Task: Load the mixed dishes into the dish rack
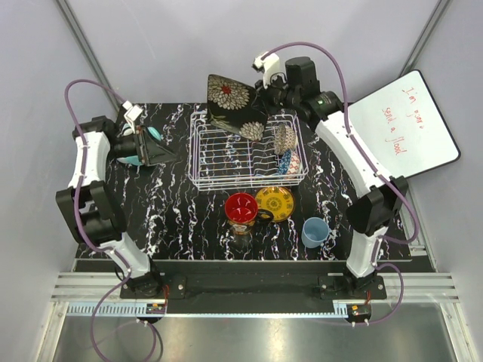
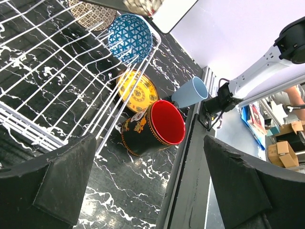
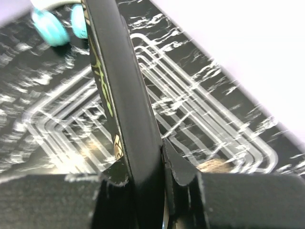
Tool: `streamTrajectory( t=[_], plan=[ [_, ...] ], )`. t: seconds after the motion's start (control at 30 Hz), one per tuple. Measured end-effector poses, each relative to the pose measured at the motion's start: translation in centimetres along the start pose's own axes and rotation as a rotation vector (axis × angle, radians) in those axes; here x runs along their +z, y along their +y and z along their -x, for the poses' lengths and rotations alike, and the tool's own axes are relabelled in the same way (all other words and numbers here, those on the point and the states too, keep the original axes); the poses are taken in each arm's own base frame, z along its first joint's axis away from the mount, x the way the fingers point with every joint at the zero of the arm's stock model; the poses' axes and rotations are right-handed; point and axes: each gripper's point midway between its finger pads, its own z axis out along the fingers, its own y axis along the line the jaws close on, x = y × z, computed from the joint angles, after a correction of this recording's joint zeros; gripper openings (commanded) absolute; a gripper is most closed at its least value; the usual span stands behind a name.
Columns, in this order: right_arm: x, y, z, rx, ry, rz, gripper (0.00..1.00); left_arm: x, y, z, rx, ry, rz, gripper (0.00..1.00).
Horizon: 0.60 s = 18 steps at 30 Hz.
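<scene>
The dish rack (image 1: 226, 170) is a white wire basket in the middle of the table. My right gripper (image 1: 260, 96) (image 3: 159, 174) is shut on the edge of the square dark floral plate (image 1: 230, 98) (image 3: 121, 95), holding it tilted above the rack's back edge (image 3: 205, 100). A blue patterned bowl (image 1: 289, 162) (image 2: 129, 37) and a brown-mesh bowl (image 1: 284, 137) (image 2: 90, 14) stand in the rack's right end. In front of the rack are a dark mug with a red inside (image 1: 241, 207) (image 2: 152, 128), a yellow patterned plate (image 1: 275, 202) (image 2: 137, 89) and a light-blue cup (image 1: 315, 231) (image 2: 190, 93). My left gripper (image 1: 157, 148) (image 2: 152, 191) is open with nothing between its fingers, left of the rack.
Teal headphones (image 1: 149, 134) (image 3: 52, 26) lie under the left gripper at the table's left side. A whiteboard (image 1: 404, 124) with red writing leans at the right. The table's near edge (image 2: 190, 181) runs just in front of the mug and cup.
</scene>
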Motion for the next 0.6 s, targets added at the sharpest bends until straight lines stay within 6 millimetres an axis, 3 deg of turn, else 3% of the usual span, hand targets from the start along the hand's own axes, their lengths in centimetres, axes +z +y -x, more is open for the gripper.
streamTrajectory(
  t=[0.1,0.3,0.47,0.53,0.6],
  plan=[
    [0.4,-0.3,-1.1,-0.161,-0.026,-0.029,0.0,0.5,0.6,-0.4,-0.006,0.008,-0.017,0.99],
    [2.1,-1.7,-5.6,-0.383,0.012,-0.058,0.0,2.0,4.4,-2.5,-0.081,0.042,-0.052,0.99],
    [3.4,-4.2,-5.4,-0.452,-0.015,-0.109,0.0,3.1,6.9,-4.1,-0.202,0.135,-0.008,0.99],
    [3.6,-5.5,-5.2,-0.455,-0.028,-0.128,0.0,3.7,8.3,-6.3,-0.182,0.277,0.138,0.99],
    [3.7,-6.9,-4.9,-0.452,-0.041,-0.144,0.0,4.9,8.0,-7.4,-0.139,0.384,0.247,0.99]
  ],
)
